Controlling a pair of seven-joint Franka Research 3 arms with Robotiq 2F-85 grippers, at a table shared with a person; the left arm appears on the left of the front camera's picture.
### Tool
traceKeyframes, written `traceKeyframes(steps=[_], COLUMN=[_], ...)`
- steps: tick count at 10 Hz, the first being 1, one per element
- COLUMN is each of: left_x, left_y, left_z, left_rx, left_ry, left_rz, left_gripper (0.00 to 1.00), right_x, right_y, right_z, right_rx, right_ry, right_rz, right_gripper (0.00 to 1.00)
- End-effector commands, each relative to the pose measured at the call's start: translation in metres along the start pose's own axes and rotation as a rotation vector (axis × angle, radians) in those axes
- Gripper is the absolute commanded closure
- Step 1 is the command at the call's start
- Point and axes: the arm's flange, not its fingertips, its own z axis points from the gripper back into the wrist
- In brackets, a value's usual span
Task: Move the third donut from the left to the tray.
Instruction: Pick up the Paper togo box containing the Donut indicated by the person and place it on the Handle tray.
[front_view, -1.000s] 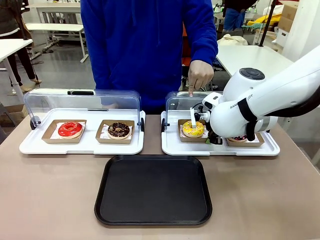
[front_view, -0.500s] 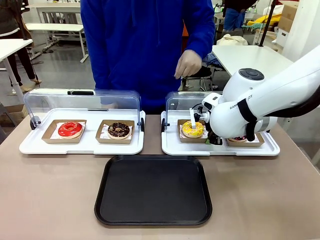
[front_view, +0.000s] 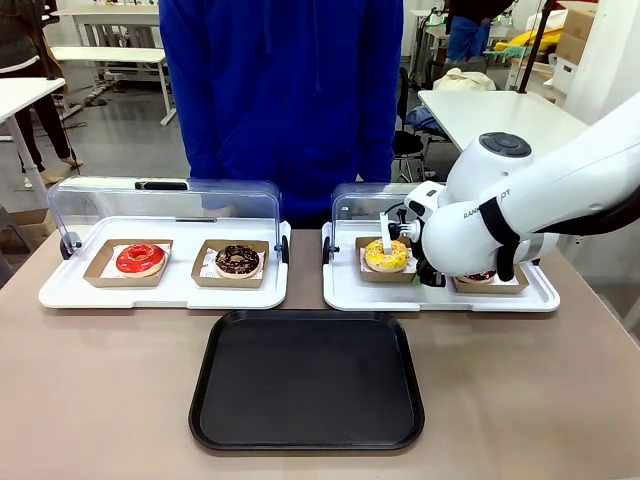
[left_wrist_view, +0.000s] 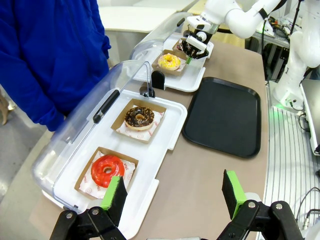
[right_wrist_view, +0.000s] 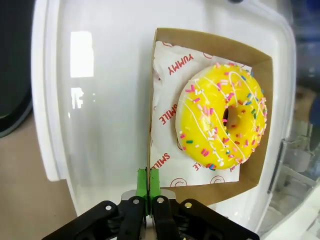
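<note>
Black tray (front_view: 306, 380) at near edge of surface (front_view: 100, 390), centre. Left pincer (left_wrist_view: 172, 197) open, hovering above surface's left end. Right pincer (right_wrist_view: 148, 192) closed on edge of cardboard box (right_wrist_view: 210, 45). Yellow donut (front_view: 386, 256) in that box, on right white tray (front_view: 345, 290), near its left end.

- The right end effector (right_wrist_view: 148, 186) rises from the bottom edge, its green pads (right_wrist_view: 143, 182) pressed together on the near wall of the box (right_wrist_view: 212, 45).
- The yellow donut (right_wrist_view: 221, 116), with white drizzle and coloured sprinkles, lies in the box on printed white paper (right_wrist_view: 170, 80).
- The box sits on a white tray (right_wrist_view: 100, 125).
- At the far left, a strip of brown table (right_wrist_view: 20, 165) and the dark rim of the black tray (right_wrist_view: 15, 65) show.
</note>
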Motion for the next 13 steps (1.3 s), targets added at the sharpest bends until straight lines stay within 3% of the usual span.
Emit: traceKeyframes(steps=[1, 4, 9, 13], left_x=[0.003, 0.003, 0.003, 0.003], left_y=[0.000, 0.000, 0.000, 0.000], left_z=[0.000, 0.000, 0.000, 0.000], left_rx=[-0.001, -0.001, -0.001, -0.001], left_ry=[-0.025, -0.025, -0.025, -0.025], left_rz=[-0.021, -0.021, -0.021, -0.021], left_gripper=[0.00, 0.00, 0.00, 0.00], right_x=[0.016, 0.029, 0.045, 0.070], right_y=[0.019, 0.033, 0.099, 0.142], right_z=[0.032, 0.054, 0.103, 0.105], right_rx=[-0.062, -0.061, -0.085, -0.082], right_ry=[0.015, 0.009, -0.003, -0.002], right_rz=[-0.027, -0.045, -0.114, -0.121], right_gripper=[0.98, 0.98, 0.98, 0.98])
